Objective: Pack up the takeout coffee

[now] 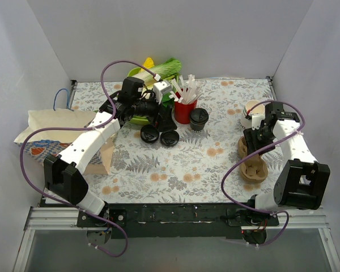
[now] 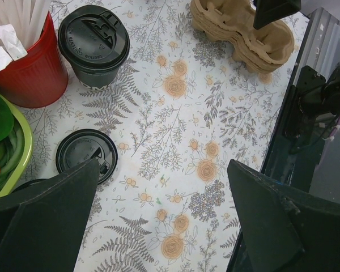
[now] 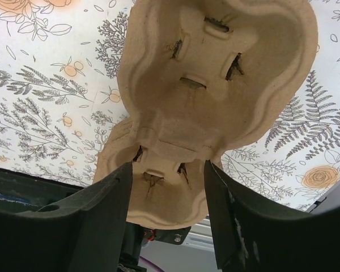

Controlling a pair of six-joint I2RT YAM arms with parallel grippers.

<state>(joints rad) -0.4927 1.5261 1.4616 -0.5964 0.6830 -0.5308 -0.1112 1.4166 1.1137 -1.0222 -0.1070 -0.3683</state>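
The takeout coffee (image 1: 199, 119) (image 2: 94, 45), a small cup with a black lid, stands upright next to the red straw holder (image 1: 185, 110) (image 2: 28, 73). My left gripper (image 1: 163, 119) (image 2: 164, 221) hovers open over bare tablecloth to the coffee's left, with nothing between its fingers. At the right, a stack of brown pulp cup carriers (image 1: 253, 167) (image 2: 238, 34) (image 3: 215, 85) lies on the table. My right gripper (image 1: 254, 140) (image 3: 167, 192) is partly open over the top carrier's narrow waist, a finger to each side.
Two loose black lids (image 1: 149, 134) (image 1: 169, 137) (image 2: 86, 156) lie under the left wrist. A green bowl of vegetables (image 1: 153, 71) (image 2: 5, 141) sits behind. Stacked white cups (image 1: 252, 111) stand at the back right. A brown paper bag (image 1: 106, 156) and a cloth bag (image 1: 45, 133) lie at the left.
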